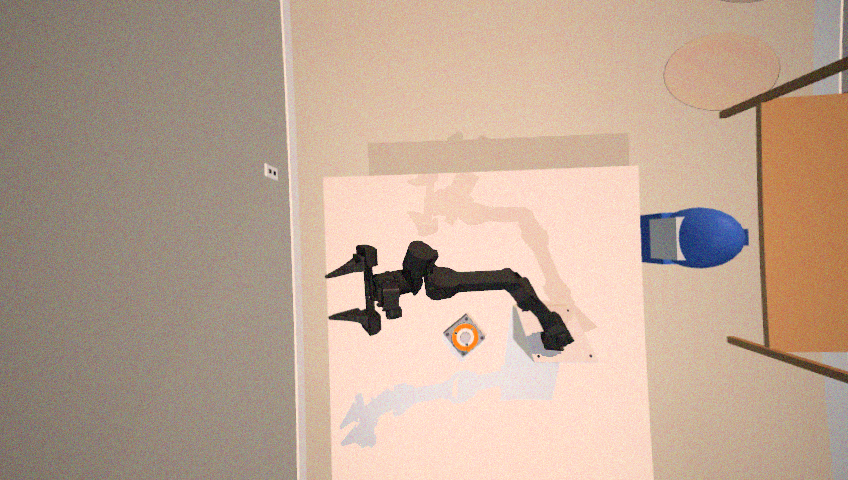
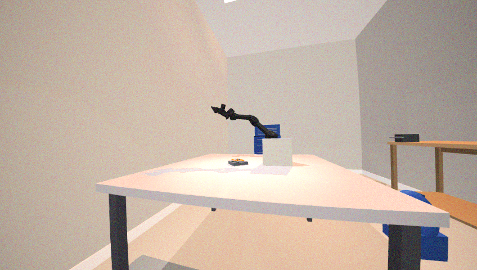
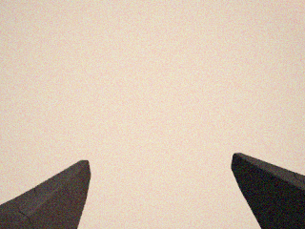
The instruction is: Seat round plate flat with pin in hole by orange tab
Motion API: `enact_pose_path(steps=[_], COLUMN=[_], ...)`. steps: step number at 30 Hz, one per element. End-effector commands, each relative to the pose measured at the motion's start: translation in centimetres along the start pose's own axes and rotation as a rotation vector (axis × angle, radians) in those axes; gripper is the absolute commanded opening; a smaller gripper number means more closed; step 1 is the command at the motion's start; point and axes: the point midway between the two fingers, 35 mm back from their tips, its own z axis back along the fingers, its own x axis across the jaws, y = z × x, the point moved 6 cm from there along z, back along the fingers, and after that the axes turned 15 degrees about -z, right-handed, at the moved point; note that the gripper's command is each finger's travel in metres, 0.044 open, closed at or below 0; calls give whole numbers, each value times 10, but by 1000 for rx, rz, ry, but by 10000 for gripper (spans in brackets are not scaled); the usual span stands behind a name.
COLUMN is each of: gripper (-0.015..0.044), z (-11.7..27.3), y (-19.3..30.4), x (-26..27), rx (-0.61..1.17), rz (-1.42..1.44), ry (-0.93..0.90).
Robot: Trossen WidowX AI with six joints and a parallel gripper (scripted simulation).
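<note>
Round plate (image 1: 464,337) on its base (image 1: 476,350), orange tab direction indiscernible; pincer (image 1: 328,295) wide apart, empty, well away.

A pale table (image 2: 301,190) on dark legs stands by beige walls. Well behind the pincer (image 1: 328,295) are a wooden bench (image 1: 803,226) and a blue bin (image 1: 708,236).

Bare test room with a robot workbench
White table (image 2: 301,190) carrying 1 black arm (image 1: 476,282); plain walls; wooden side bench (image 2: 435,144); blue drawer cabinet (image 2: 266,138)
</note>
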Motion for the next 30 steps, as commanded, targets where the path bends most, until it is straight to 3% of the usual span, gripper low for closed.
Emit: enact_pose_path(steps=[1, 4, 9, 15, 25, 30], gripper=[374, 295, 164, 6, 0, 0], z=[0, -2, 3, 28, 95, 150], y=[3, 44, 68, 115, 164, 182], x=[3, 54, 86, 158, 251, 298], rx=[13, 212, 348, 661, 1129, 1411], rz=[-16, -233, -355, -573, -748, -764], ry=[-5, -69, -95, -122, -81, -9])
